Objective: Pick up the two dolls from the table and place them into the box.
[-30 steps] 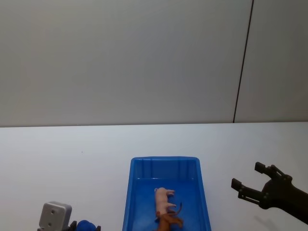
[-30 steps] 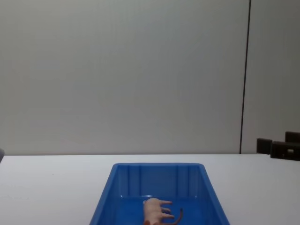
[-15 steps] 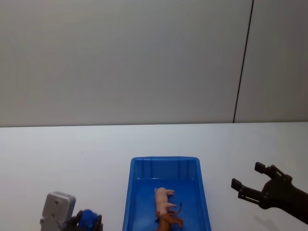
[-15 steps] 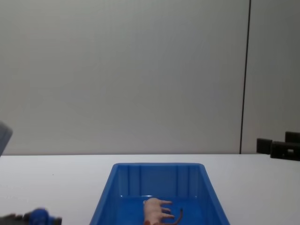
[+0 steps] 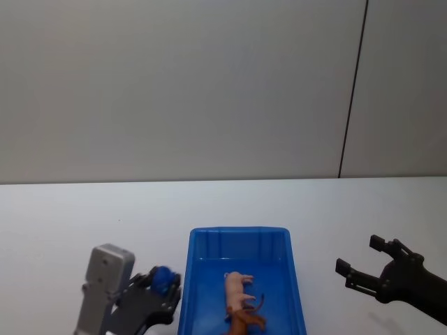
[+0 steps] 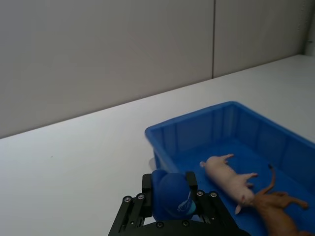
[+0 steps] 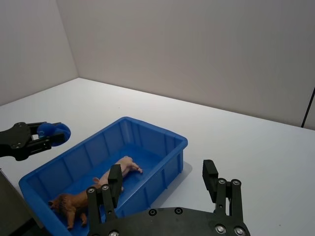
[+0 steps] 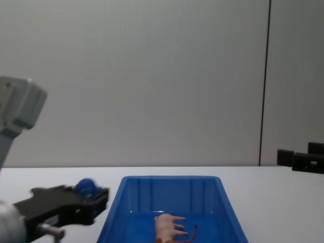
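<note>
The blue box stands on the white table at the near middle. Both dolls lie inside it: the pale pink one on its side, the reddish-brown one just nearer, touching it. My left gripper hovers just left of the box's left wall, shut on a small round blue object. My right gripper hangs open and empty to the right of the box. In the right wrist view the pink doll and the brown doll lie on the box floor.
A grey wall with a dark vertical seam rises behind the table. White tabletop stretches on both sides of the box and beyond it.
My left arm has risen and swung right, carrying the blue object up to the box's left wall. The right gripper and both dolls have stayed put.
</note>
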### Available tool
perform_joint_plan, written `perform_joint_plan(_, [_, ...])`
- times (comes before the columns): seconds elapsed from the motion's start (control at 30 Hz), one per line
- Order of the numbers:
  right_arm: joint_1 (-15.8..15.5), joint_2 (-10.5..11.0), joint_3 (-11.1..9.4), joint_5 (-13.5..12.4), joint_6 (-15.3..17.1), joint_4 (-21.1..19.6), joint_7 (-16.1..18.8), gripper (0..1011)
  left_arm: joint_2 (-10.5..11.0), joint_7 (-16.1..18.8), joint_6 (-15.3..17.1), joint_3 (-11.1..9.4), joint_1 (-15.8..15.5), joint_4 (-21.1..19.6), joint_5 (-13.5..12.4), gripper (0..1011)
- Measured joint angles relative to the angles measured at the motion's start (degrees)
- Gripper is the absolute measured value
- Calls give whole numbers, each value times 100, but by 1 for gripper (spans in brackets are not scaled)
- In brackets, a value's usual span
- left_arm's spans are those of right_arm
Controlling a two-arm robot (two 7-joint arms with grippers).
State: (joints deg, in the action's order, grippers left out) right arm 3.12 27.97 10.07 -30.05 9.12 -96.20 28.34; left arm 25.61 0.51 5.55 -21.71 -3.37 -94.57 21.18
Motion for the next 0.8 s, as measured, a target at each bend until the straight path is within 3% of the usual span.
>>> perform_joint_plan(0.2, [0,0,0,0,0,0,0,1001,-252,-440,-107,-80,-264,188,-122,368])
perform_joint_plan(0.6, [0,0,0,0,0,1,0,1001,-799,-1301,-289,-292,-795,713,-356,740])
perform_joint_plan(0.63, [0,0,0,0,0,1,0,1001,-826,-1340,-301,-303,-819,743,-360,805])
perform_joint_plan(0.8, [0,0,0,0,0,0,0,1001,-931,-1552,-380,-342,-919,848,-375,914])
